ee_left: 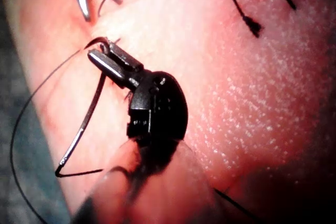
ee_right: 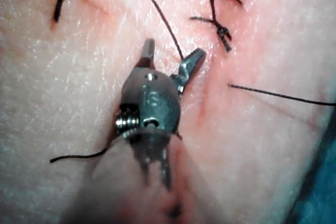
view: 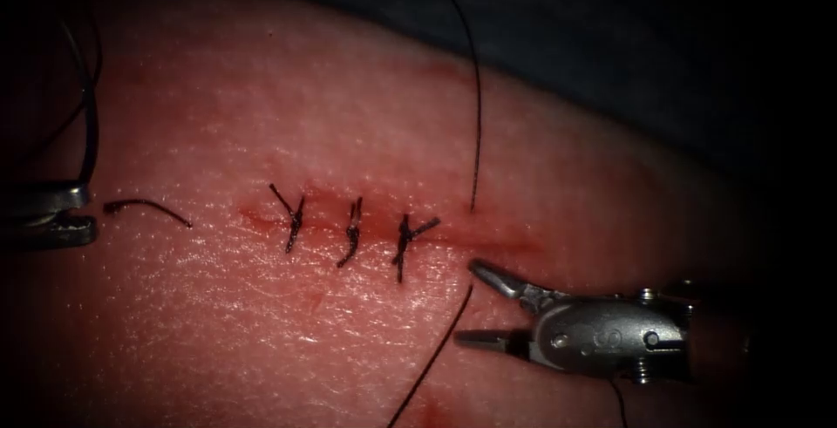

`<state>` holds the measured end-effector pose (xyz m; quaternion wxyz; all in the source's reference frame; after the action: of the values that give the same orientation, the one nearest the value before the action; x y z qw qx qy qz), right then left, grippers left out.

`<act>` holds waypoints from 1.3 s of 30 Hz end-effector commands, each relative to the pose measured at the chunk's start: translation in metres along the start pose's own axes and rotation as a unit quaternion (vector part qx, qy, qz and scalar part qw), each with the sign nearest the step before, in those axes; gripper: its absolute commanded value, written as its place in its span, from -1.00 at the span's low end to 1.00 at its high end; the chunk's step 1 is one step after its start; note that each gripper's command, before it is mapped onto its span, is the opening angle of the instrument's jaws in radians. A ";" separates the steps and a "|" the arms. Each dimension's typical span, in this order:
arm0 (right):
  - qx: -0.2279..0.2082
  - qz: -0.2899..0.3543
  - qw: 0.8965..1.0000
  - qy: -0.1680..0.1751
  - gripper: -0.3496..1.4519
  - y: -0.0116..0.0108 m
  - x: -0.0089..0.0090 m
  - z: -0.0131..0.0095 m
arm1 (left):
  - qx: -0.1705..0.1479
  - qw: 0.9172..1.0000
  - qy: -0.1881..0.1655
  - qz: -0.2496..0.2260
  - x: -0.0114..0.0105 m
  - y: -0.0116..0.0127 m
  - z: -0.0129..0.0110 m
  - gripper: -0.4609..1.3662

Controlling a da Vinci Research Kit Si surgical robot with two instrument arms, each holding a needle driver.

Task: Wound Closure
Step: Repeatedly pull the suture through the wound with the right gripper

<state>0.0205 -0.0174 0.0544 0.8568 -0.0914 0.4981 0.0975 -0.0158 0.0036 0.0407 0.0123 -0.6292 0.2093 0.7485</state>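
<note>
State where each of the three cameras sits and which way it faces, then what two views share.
Endoscope: above and in front, looking down on the cut in the tissue; left tool and right tool show.
Left wrist: along its shaft at the left tool, jaws shut on the needle near one end, outside the tissue, left of the cut.
Right wrist: along its shaft at the right tool, jaws open, holding nothing.
Shared: endoscope and right wrist show stitches and thread.
</note>
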 end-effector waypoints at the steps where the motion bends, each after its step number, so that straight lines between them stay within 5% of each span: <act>1: 0.018 0.012 1.000 0.002 -1.00 0.0000 -0.0001 -0.0003 | -0.005 1.000 0.000 0.000 0.0000 0.0000 0.0000 -0.88; 13: 0.023 0.018 1.000 -0.006 -1.00 0.0000 0.0000 -0.0008 | -0.005 1.000 0.000 0.000 0.0000 0.0000 0.0000 -0.88; 21: 0.050 0.014 0.999 -0.006 -1.00 -0.0027 0.0006 -0.0028 | -0.005 1.000 0.000 0.000 0.0000 0.0000 0.0000 -0.88; 35: 0.081 0.024 0.996 -0.001 -1.00 -0.0074 0.0049 -0.0058 | -0.005 1.000 0.000 0.000 0.0000 0.0000 0.0000 -0.88; 39: 0.106 0.023 0.994 0.004 -1.00 -0.0107 0.0069 -0.0057 | -0.005 1.000 0.000 0.000 0.0000 0.0000 0.0000 -0.88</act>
<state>0.0223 -0.0292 0.0460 0.8573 0.0127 0.5108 0.0627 -0.0158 0.0036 0.0407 0.0125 -0.6292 0.2093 0.7484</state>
